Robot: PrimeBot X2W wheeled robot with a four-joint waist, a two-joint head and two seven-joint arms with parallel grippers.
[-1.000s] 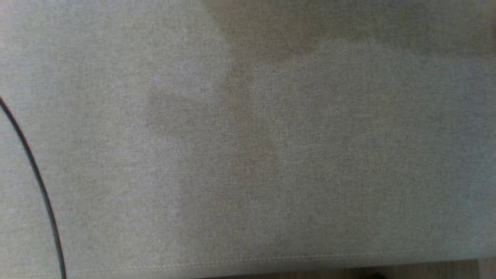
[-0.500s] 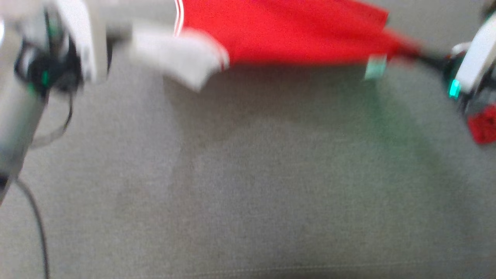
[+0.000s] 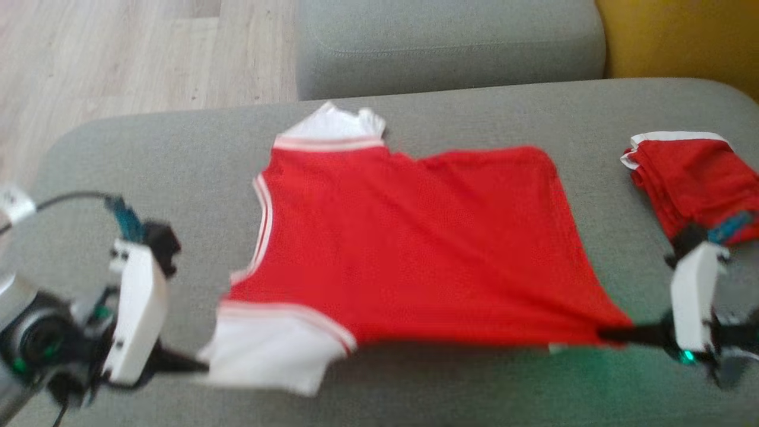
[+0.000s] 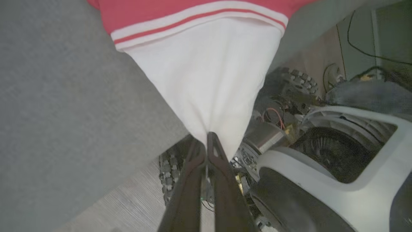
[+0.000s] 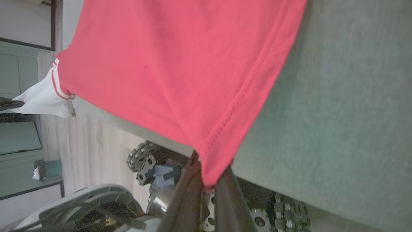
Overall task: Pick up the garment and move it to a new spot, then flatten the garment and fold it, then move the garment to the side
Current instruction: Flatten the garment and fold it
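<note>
garment (image 3: 409, 249) stretched across grey sofa seat (image 3: 178, 154), left gripper (image 3: 200, 366) pinching its white sleeve (image 4: 206, 74), right gripper (image 3: 605, 334) its hem corner (image 5: 209, 167), apparently pulling it flat for folding

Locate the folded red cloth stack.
Head view: the red cloth stack lies far right on the grey seat, just beyond the right gripper, apart from the red jersey.
</note>
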